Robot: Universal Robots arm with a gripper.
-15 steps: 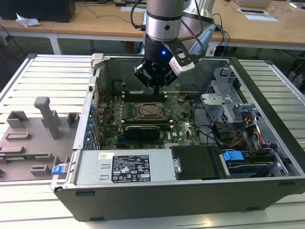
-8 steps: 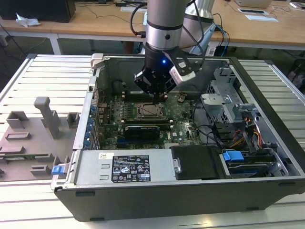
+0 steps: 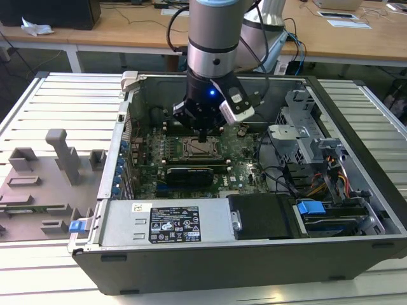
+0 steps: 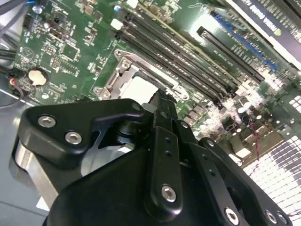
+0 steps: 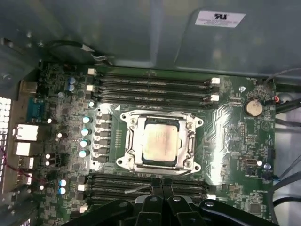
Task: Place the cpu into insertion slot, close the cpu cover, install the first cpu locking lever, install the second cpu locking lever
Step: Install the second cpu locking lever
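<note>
The cpu [image 5: 160, 142] lies flat in the insertion slot [image 5: 195, 124] on the green motherboard, its dull silver top showing. The cpu cover [image 5: 160, 116] is a silver frame lying down around the chip. My gripper [image 5: 162, 182] hangs just above the board at the socket's edge, over the memory slots, fingers pressed together with nothing between them. A thin metal lever [image 5: 137, 188] slants across those slots beside the fingertips. In the exterior view the gripper [image 3: 202, 136] points down onto the socket [image 3: 198, 148] inside the open computer case. In the second wrist view the chip [image 4: 140, 88] shows past the fingertips.
Long black memory slots [image 5: 150, 84] flank the socket on two sides. A coin battery [image 5: 254, 107] and cables sit nearby. The case holds a power supply [image 3: 168, 222], a drive cage [image 3: 299, 136] and wiring. A grey fixture [image 3: 48, 181] stands at the exterior view's left.
</note>
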